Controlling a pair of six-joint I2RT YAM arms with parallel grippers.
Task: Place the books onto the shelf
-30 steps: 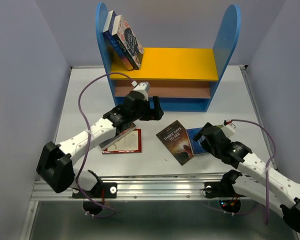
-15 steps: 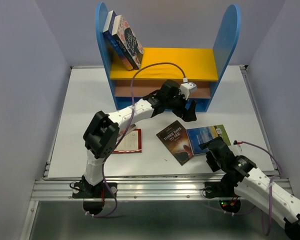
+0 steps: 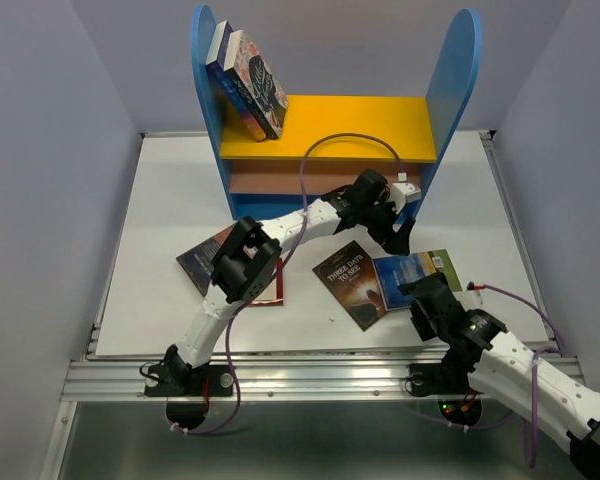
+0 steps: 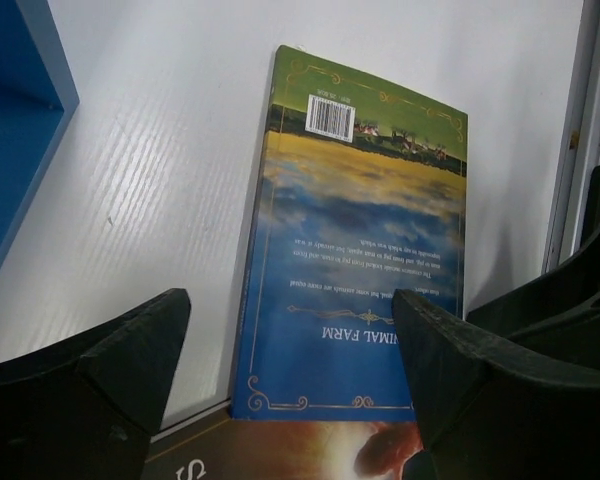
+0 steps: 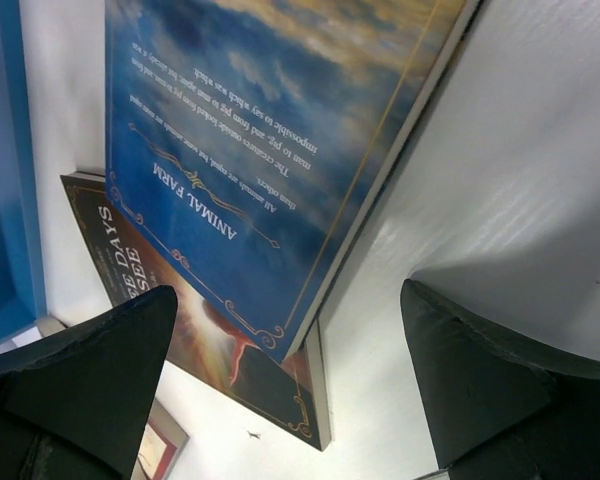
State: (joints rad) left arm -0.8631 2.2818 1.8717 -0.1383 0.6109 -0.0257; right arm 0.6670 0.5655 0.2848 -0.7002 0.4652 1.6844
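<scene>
Since the earlier frames the left arm (image 3: pixel 280 228) has been swung rightward across the front of the shelf (image 3: pixel 452 80), and a dark-covered book (image 3: pixel 198 258) at centre left has been uncovered. This arm is now seen stretched from its base at lower left to centre right. The left tool (image 3: pixel 394 236) is pointed down above the far edge of the blue-green book (image 3: pixel 422 265), its jaws spread wide with nothing held between them. The right arm (image 3: pixel 510 365) is laid low at lower right. The right tool (image 3: pixel 416 292) is set at the near edge of the same book, its jaws likewise wide apart and empty. That book lies flat on the bench (image 3: pixel 170 190), one corner overlapping a dark brown book (image 3: pixel 350 282) to its left. A red-bordered book (image 3: pixel 268 292) is largely hidden by the left arm's elbow. Two books (image 3: pixel 248 85) are stood leaning against the left blue panel on the yellow upper board, at upper left.
</scene>
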